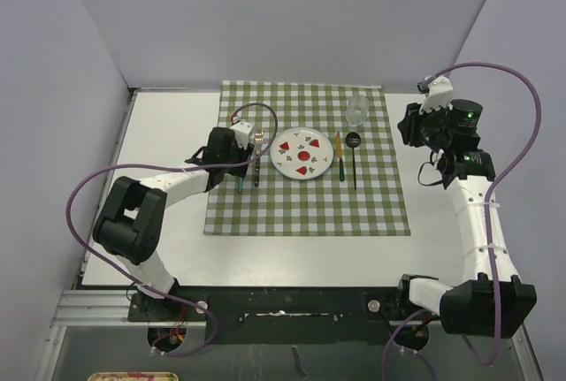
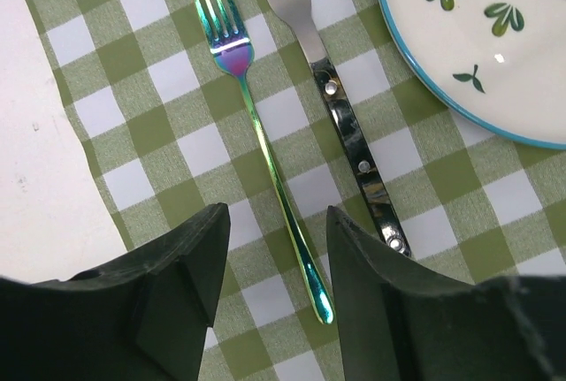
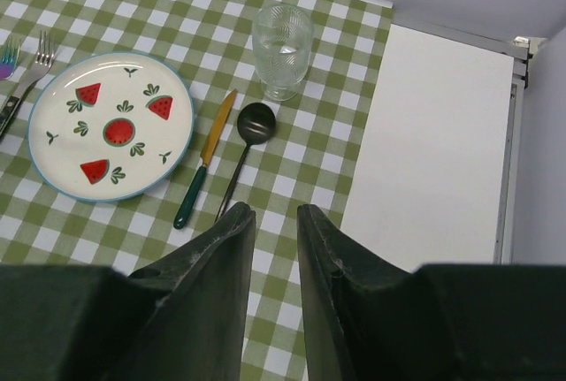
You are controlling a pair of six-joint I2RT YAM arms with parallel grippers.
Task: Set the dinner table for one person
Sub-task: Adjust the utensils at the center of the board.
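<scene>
On the white dinner table [image 1: 168,133] lies a green-checked cloth [image 1: 305,209] with a watermelon-patterned plate [image 1: 302,153] in its middle. Left of the plate lie a rainbow-coloured fork [image 2: 256,125] and a silver fork [image 2: 340,107], side by side. My left gripper [image 2: 276,248] hovers open over the rainbow fork's handle end, its fingers either side and not touching it. Right of the plate are a yellow-and-green knife [image 3: 205,160], a dark spoon [image 3: 246,147] and a clear glass [image 3: 282,41]. My right gripper [image 3: 276,217] stands open and empty, raised over the cloth's right side.
The cloth's left edge [image 2: 88,178] runs just beside my left fingers, with bare table [image 2: 35,178] beyond. A metal rail [image 3: 508,160] borders the table on the right. Purple cables loop off both arms.
</scene>
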